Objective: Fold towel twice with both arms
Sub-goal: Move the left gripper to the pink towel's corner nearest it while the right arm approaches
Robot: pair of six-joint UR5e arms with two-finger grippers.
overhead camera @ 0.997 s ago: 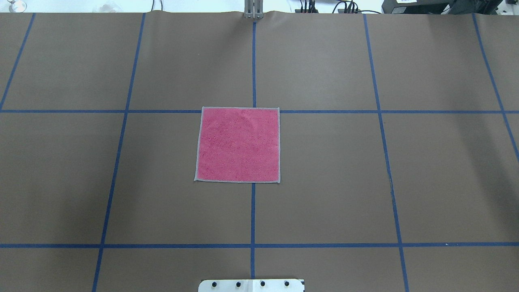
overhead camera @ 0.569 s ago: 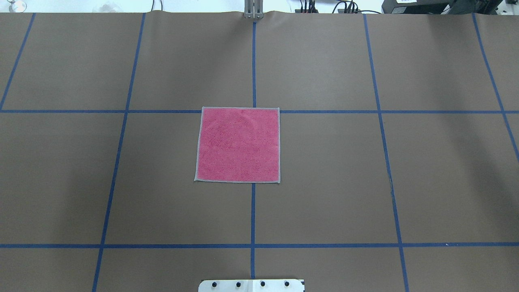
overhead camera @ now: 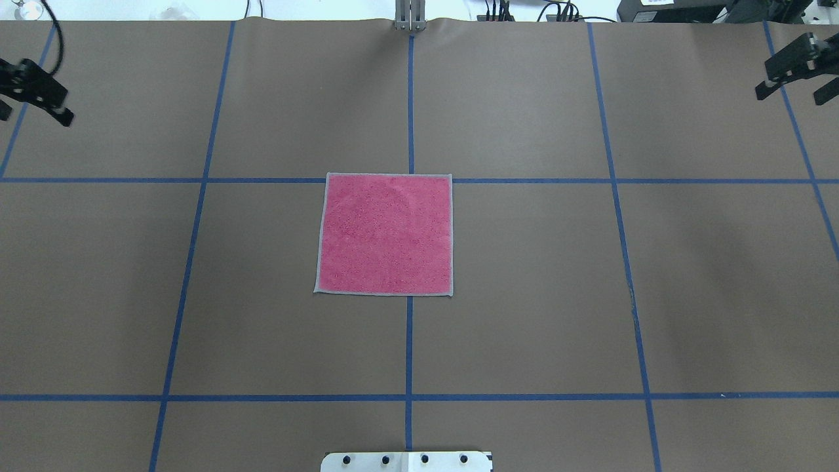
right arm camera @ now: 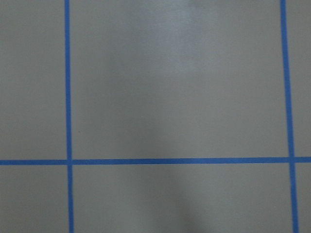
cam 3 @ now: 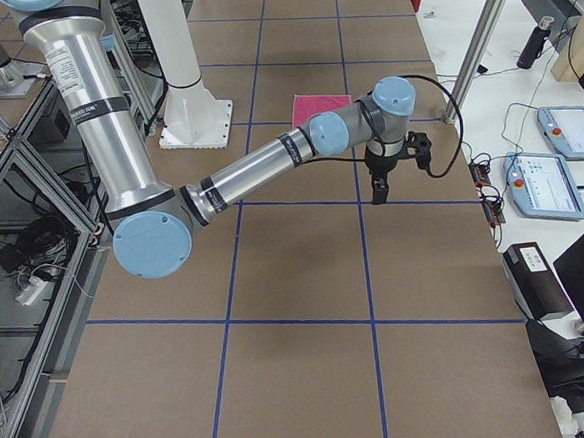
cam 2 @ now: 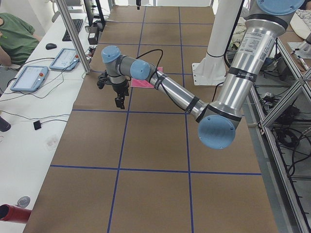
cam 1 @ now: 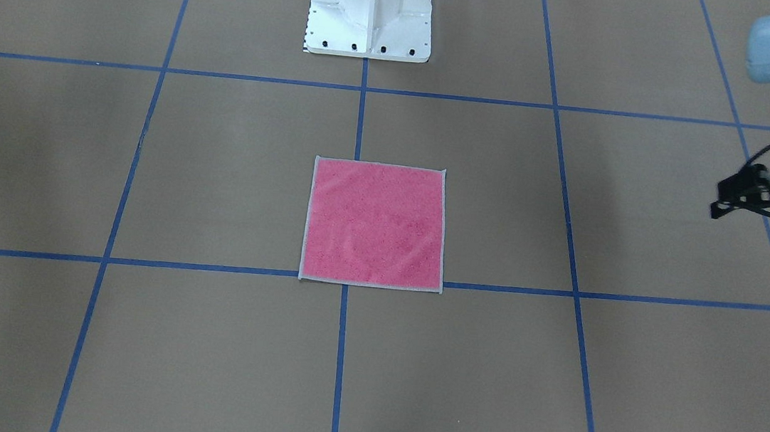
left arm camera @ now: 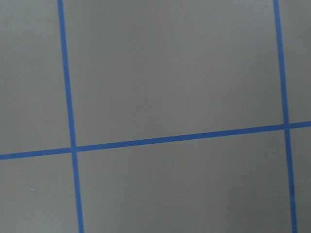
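**Towel.** The towel (overhead camera: 385, 235) lies flat and unfolded on the table (overhead camera: 557, 314), pink face up, with its light grey edging visible on all four sides. No corner is lifted. Its edge away from the robot runs along a crosswise blue tape line (overhead camera: 557, 180). The lengthwise tape line (overhead camera: 409, 341) passes under the towel, and the larger part of the cloth lies on the robot's left of that line. The white pedestal base (cam 1: 371, 7) stands on the robot's side of the towel, well apart from it and on the same lengthwise line.

**Left gripper.** The left gripper (overhead camera: 34, 115) hangs above the table, well apart from the towel, out to its left and beyond its far edge. Its fingers appear spread and hold nothing, though the overhead view crops one finger at the picture edge.

**Right gripper.** The right gripper (overhead camera: 790, 98) hangs well apart from the towel, out to its right and beyond its far edge. Its fingers are parted and grasp nothing.

**Wrist views.** Both wrist cameras show only the brown table cover and crossing tape lines, with no towel in either.
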